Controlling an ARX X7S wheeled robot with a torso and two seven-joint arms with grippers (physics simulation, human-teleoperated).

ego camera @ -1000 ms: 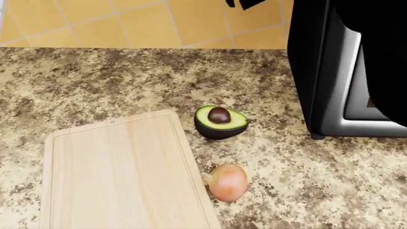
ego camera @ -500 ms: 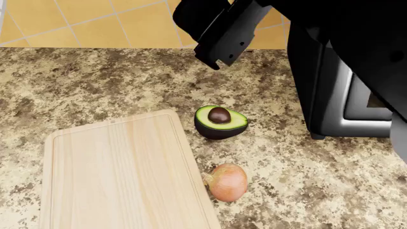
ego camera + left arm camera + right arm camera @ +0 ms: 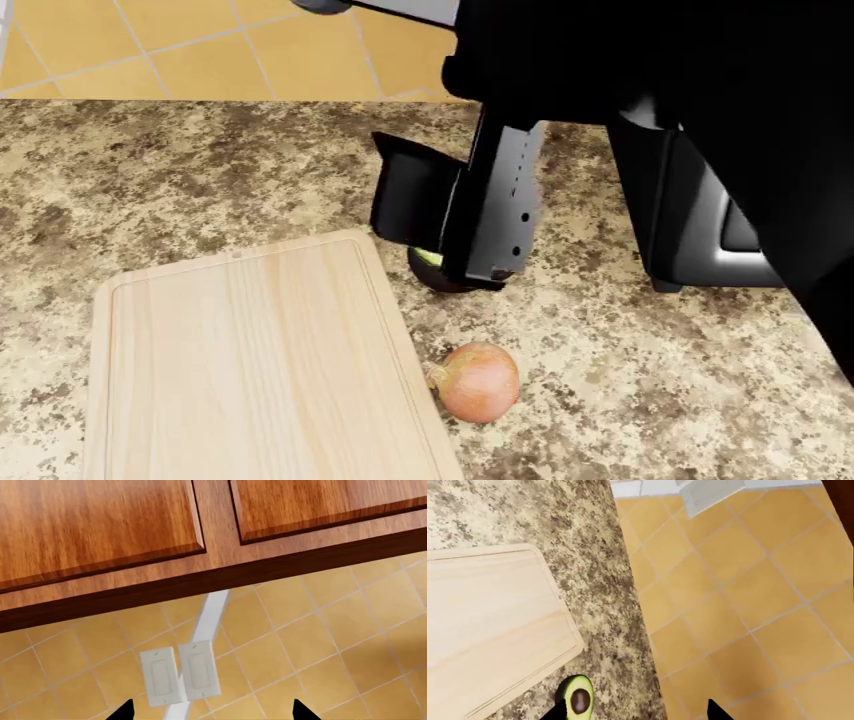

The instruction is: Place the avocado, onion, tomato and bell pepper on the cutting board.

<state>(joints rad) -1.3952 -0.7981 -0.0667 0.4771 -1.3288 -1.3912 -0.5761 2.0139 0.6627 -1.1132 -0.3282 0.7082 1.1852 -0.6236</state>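
The cutting board (image 3: 254, 360) lies at the counter's front left, with nothing on it; it also shows in the right wrist view (image 3: 487, 625). The onion (image 3: 478, 382) lies on the counter just right of the board. The avocado (image 3: 447, 283) sits behind the onion, mostly hidden by my right gripper (image 3: 447, 262), which hangs open just above it. In the right wrist view the avocado (image 3: 579, 697) lies by one finger of the open right gripper (image 3: 638, 712). My left gripper (image 3: 213, 712) is open and empty, facing the wall. The tomato and bell pepper are out of view.
A black and silver microwave (image 3: 694, 240) stands at the right on the granite counter (image 3: 200, 170). The yellow tiled wall (image 3: 200, 50) is behind. The left wrist view shows white wall switches (image 3: 177, 672) under wooden cabinets (image 3: 100, 525).
My right arm has swung down from the top of the head view and now covers the avocado. The avocado, onion and board have not moved.
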